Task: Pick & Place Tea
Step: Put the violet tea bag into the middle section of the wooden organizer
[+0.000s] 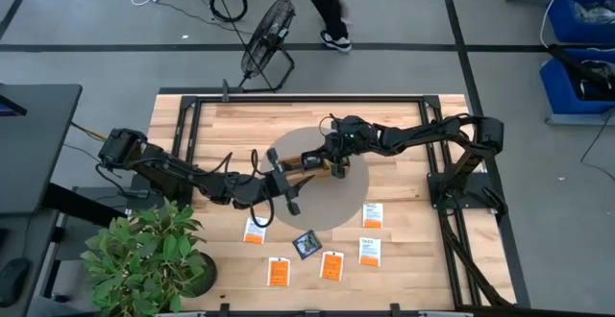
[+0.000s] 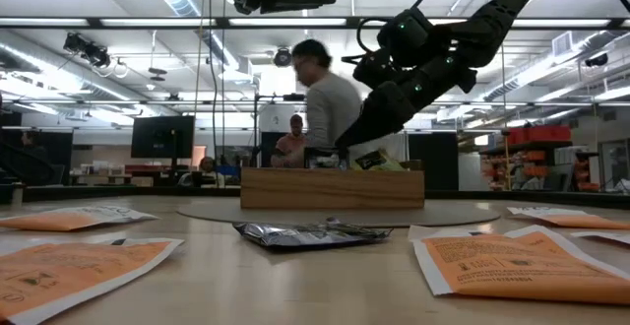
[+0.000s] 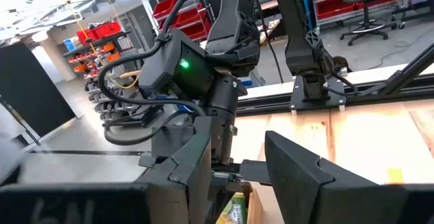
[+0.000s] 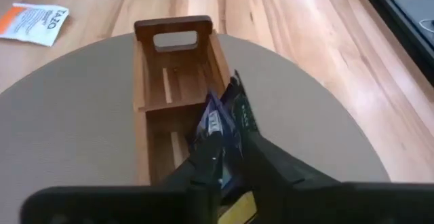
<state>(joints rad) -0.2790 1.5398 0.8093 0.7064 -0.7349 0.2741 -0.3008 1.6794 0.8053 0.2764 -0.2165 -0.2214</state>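
Crinkled foil packet [image 2: 311, 233] (flat, dark)

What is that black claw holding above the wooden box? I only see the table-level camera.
Observer: The right gripper pinches a dark blue packet upright over the wooden tray.
Operator: Is the tray full?
Observer: No, the end compartment by the handle looks empty.
Operator: Where is the other arm?
Observer: From above, the left gripper waits beside the tray, open, and six loose packets lie on the table's near side.
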